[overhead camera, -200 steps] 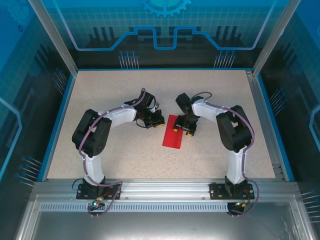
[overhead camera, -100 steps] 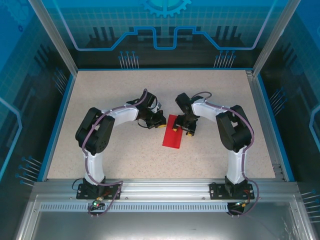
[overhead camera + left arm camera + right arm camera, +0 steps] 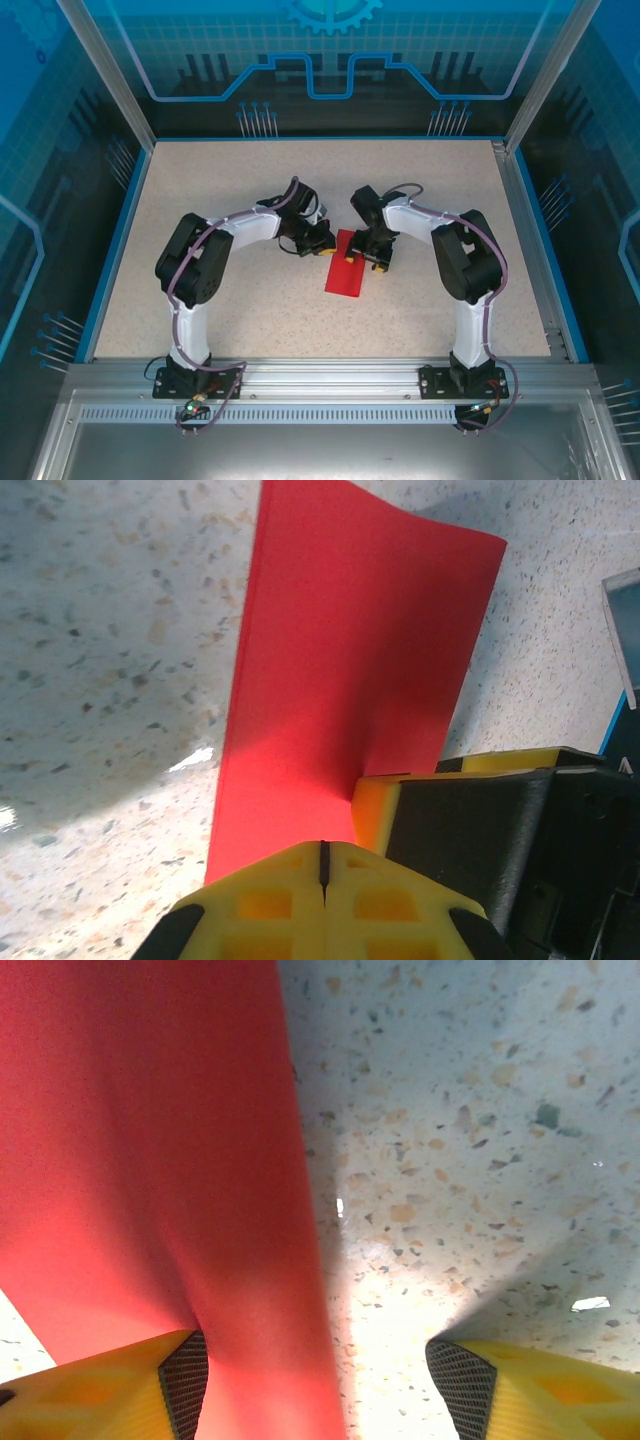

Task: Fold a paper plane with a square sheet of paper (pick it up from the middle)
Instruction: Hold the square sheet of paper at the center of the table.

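**Red paper flat on the table, one gripper shut, the other spread wide**

From above, the sheet of paper (image 3: 346, 275) lies near the middle of the table (image 3: 200, 200), a little toward 4 o'clock of centre. It shows as a bright red long rectangle, its length running roughly from 1 o'clock to 7 o'clock.

The left gripper (image 3: 322, 243) sits at the 11 o'clock corner of the sheet. In the left wrist view its two yellow fingers (image 3: 270, 910) are pressed together with only a thin seam between them, and nothing is caught in the seam. The paper (image 3: 340, 670) stretches away toward 12 o'clock from the fingertips. Whether the tips touch its near edge cannot be told. The paper's 9 o'clock edge looks doubled, and its far edge curves slightly up off the table (image 3: 100, 630).

The right gripper (image 3: 365, 260) is over the sheet's 12 o'clock end. In its wrist view the fingers stand wide apart. The one at 7 o'clock (image 3: 110, 1390) is on the paper (image 3: 150, 1160), and the one at 5 o'clock (image 3: 530, 1390) is over bare table (image 3: 480, 1110). The paper's long edge runs between them, and the jaws grip nothing. In the left wrist view, one finger of this gripper (image 3: 375, 805) presses the paper down at 5 o'clock, leaving a small dent.
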{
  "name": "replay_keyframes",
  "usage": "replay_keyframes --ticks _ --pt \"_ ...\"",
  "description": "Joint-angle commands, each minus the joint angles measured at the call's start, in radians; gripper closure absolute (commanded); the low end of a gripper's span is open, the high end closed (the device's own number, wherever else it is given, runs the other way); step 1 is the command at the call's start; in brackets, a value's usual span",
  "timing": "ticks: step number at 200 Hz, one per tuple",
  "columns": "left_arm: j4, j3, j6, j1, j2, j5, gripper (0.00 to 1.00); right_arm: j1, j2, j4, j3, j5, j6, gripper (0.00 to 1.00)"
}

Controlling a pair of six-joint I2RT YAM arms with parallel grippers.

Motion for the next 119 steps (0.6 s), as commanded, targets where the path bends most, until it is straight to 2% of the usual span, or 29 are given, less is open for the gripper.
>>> replay_keyframes --ticks 1,119 --pt "-0.095 0.054 0.039 -0.023 0.032 -0.043 1.0 0.009 0.099 0.039 -0.043 0.05 -0.002 0.32" --pt "-0.156 0.11 0.039 -0.06 0.096 -0.123 1.0 0.011 0.102 0.045 -0.046 0.048 0.001 0.32"
